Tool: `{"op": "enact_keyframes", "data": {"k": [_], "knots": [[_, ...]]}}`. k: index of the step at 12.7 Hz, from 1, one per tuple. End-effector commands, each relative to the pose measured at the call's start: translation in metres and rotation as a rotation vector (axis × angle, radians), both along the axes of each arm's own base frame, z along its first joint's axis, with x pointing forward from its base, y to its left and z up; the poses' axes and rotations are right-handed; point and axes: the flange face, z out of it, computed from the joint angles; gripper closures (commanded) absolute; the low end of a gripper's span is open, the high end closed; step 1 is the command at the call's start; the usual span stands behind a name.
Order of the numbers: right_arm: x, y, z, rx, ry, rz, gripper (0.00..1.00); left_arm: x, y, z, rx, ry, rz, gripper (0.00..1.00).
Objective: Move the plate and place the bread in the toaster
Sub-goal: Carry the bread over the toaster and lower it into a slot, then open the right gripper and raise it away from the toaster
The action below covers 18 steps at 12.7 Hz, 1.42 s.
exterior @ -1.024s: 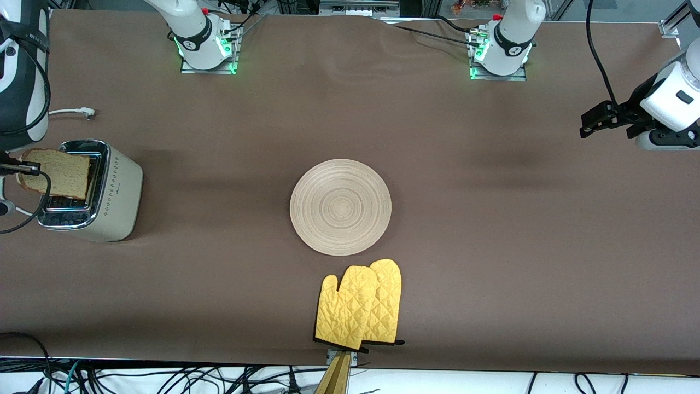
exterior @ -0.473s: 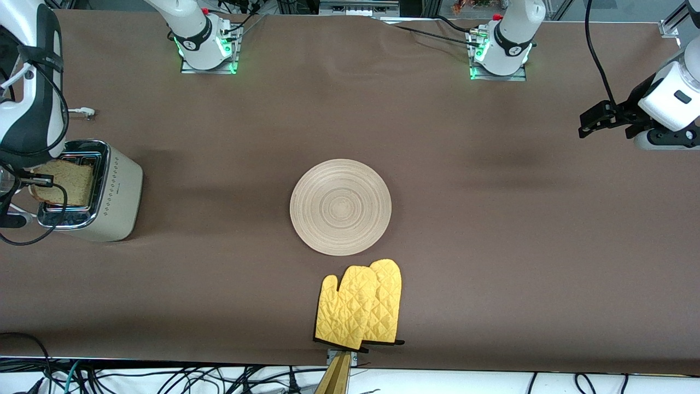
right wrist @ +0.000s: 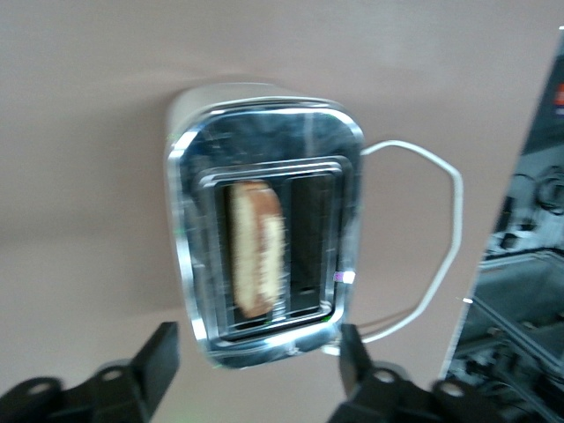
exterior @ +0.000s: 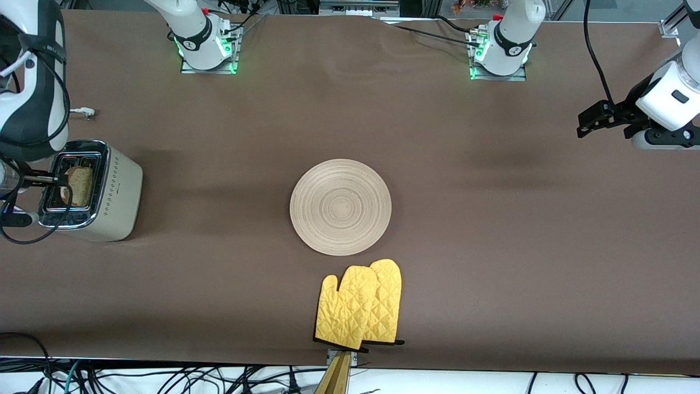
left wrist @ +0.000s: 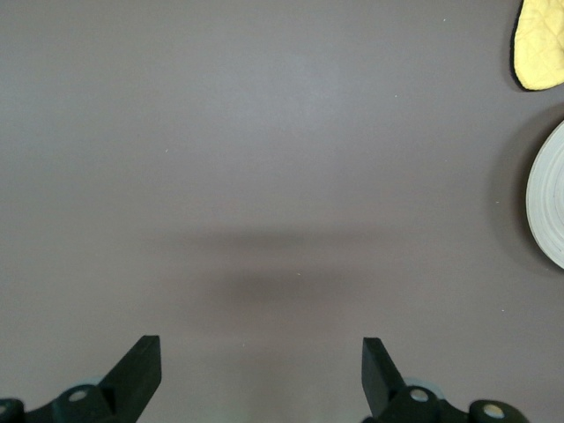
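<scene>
The cream-white toaster (exterior: pixel 117 197) stands at the right arm's end of the table. The bread (exterior: pixel 79 185) stands in one of its slots, with its top edge showing; it also shows in the right wrist view (right wrist: pixel 256 248). My right gripper (exterior: pixel 46 178) is open and empty just above the toaster's chrome top (right wrist: pixel 264 141), its jaws (right wrist: pixel 258 352) spread wide. The plate (exterior: pixel 340 207) lies bare at the table's middle. My left gripper (exterior: pixel 593 120) is open and empty (left wrist: pixel 262 370) over bare table at the left arm's end. The plate's edge (left wrist: pixel 551 207) shows in the left wrist view.
A pair of yellow oven mitts (exterior: pixel 361 305) lies nearer to the front camera than the plate, by the table's edge; one tip shows in the left wrist view (left wrist: pixel 539 44). The toaster's white cord (right wrist: pixel 441 229) loops beside it, and its plug (exterior: pixel 85 113) lies on the table.
My right gripper lowered the bread over the toaster, opened, and let it go. The bread has dropped into the slot. The left arm has hardly moved.
</scene>
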Motion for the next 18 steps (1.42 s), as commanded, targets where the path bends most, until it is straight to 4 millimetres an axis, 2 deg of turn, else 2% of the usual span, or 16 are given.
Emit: {"op": "enact_keyframes", "data": {"k": [1,2,4,5,6,8,9,10,11,13,14,16,18], "knots": [[-0.015,0.003,0.042,0.191,-0.079,-0.053,0.00,-0.002,-0.013,0.008,-0.004,0.004,-0.016,0.00],[-0.021,0.004,0.060,0.263,-0.111,-0.052,0.00,-0.002,-0.018,0.008,-0.004,0.004,-0.026,0.00],[-0.032,0.005,0.076,0.321,-0.102,-0.006,0.00,-0.003,-0.034,0.008,0.004,0.003,-0.055,0.00],[-0.036,0.010,0.088,0.347,-0.110,0.050,0.00,-0.004,-0.036,0.009,0.005,0.003,-0.057,0.00],[-0.048,0.014,0.109,0.356,-0.117,0.099,0.00,-0.004,-0.035,0.008,0.005,0.003,-0.057,0.00],[-0.061,0.021,0.140,0.362,-0.178,0.131,0.00,-0.004,-0.037,0.009,0.005,0.002,-0.060,0.00],[-0.070,0.020,0.141,0.378,-0.164,0.142,0.00,-0.004,-0.038,0.009,0.005,0.002,-0.061,0.00],[-0.080,0.036,0.141,0.362,-0.154,0.163,0.00,-0.004,-0.040,0.010,0.006,0.000,-0.063,0.00],[-0.089,0.034,0.132,0.332,-0.140,0.110,0.00,-0.005,-0.035,0.010,0.005,0.002,-0.054,0.00],[-0.102,0.053,0.123,0.291,-0.195,0.017,0.00,-0.004,-0.030,0.011,0.004,-0.001,-0.044,0.00],[-0.105,0.056,0.118,0.278,-0.201,-0.051,0.00,-0.004,-0.031,0.011,0.002,0.001,-0.046,0.00],[-0.104,0.069,0.120,0.263,-0.207,-0.042,0.00,-0.004,-0.034,0.011,0.001,-0.001,-0.050,0.00],[-0.102,0.069,0.120,0.256,-0.213,-0.038,0.00,-0.003,-0.033,0.010,-0.003,-0.005,-0.049,0.00]]}}
